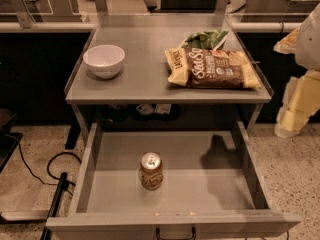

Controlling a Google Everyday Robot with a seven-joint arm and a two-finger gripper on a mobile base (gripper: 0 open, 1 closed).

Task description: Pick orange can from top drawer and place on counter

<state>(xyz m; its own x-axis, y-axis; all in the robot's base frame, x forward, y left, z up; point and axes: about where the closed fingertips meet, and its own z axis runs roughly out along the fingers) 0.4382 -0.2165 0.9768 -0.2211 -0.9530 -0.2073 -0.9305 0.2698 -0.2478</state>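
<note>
The orange can (151, 171) stands upright in the open top drawer (95, 169), near the middle and a little toward the front, with its silver top and pull tab showing. The drawer is pulled out below the counter (140, 79), and its dark handle (175, 232) shows at the bottom edge. My gripper (296, 101), white and yellow, hangs at the far right edge, beside the counter's right end and above the floor, well to the right of the can. It holds nothing that I can see. Its shadow falls on the right part of the drawer floor.
On the counter stand a white bowl (104, 60) at the left, a brown-and-yellow chip bag (215, 68) at the right and a green bag (206, 38) behind it. Black cables (35, 174) lie on the speckled floor at the left. Railings run behind the counter.
</note>
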